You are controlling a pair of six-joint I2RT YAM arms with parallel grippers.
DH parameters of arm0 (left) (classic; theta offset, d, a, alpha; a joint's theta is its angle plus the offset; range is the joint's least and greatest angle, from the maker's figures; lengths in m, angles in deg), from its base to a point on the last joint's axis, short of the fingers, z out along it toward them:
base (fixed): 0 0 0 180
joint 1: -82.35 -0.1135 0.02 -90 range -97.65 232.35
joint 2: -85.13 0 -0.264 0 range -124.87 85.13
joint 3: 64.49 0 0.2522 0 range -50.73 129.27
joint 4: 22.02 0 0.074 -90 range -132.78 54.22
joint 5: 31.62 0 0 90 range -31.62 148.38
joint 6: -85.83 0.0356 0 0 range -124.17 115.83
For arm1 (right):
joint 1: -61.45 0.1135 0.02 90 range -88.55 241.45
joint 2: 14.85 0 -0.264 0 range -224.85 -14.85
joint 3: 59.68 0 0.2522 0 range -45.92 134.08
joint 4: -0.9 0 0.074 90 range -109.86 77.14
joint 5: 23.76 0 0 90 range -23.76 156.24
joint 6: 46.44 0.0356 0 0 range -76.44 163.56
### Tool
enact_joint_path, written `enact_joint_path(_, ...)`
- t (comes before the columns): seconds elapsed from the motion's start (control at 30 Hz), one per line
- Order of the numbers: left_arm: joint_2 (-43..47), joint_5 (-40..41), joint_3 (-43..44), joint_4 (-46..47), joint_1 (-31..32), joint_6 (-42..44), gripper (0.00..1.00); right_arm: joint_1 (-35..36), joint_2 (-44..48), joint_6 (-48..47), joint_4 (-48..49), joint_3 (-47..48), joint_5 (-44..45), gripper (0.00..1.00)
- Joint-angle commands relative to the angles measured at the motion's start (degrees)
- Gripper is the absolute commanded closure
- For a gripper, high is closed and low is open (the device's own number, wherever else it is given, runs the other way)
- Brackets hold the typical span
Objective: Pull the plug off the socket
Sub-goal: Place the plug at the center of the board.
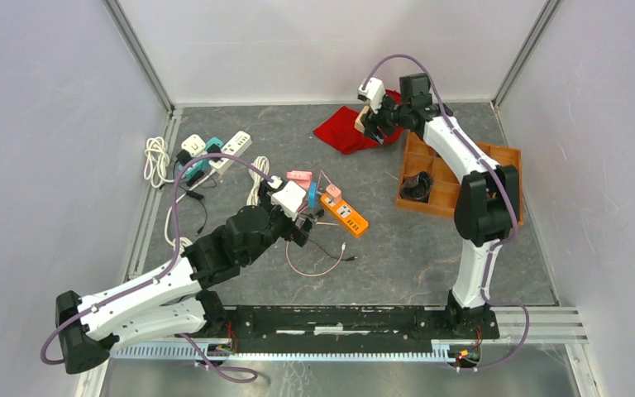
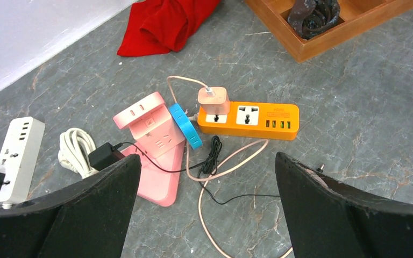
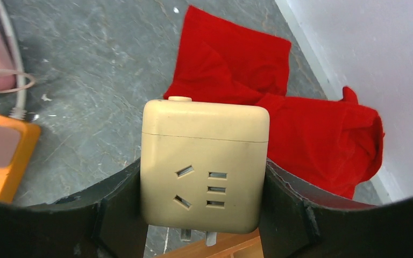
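Hovering over the clutter, your left hand (image 2: 207,160) has its jaws spread as wide as they go and holds nothing. The plug (image 2: 213,100) you want is, I judge, the pink charger block seated in one of the two large outlets of the orange strip (image 2: 269,122). The strip lies flat on the desk (image 2: 365,107), just ahead of the open jaws. Your right hand (image 3: 201,180) is well apart, raised over the red cloth (image 3: 301,129), with its jaws part-way closed on a beige cube (image 3: 204,161). The cube has outlets on its face and prongs showing below.

Expect the plug to be light, rigid, smooth-sided plastic, so the pads may slip. The resistance should come from the prongs gripped inside the outlet, not from weight. Take it across its two broad flat sides, low on the body. Keep off the thin cable (image 2: 185,80) leaving its top, which is soft and would only bend or strain.

The strip looks light too and nothing pins it, so it will probably lift with the plug unless held down, and your right hand is occupied. Pull straight along the prongs, since tilting risks jamming them.
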Motion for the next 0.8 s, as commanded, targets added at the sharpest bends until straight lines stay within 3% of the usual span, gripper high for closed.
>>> enact_joint_path(0.0,1.4,2.0,-0.5,3.0,0.0,3.6,0.00,1.3,-2.9,2.5,-3.1,4.5,8.4,1.00)
enact_joint_path(0.33,2.4,1.3,-1.6,4.3,-0.1,4.1,0.00,1.1,-3.1,4.9,1.0,-4.0,16.2,1.00)
enact_joint_path(0.77,2.3,1.2,-2.2,4.9,-0.1,4.8,0.00,-1.1,-6.9,7.5,3.3,-9.4,16.3,0.97)
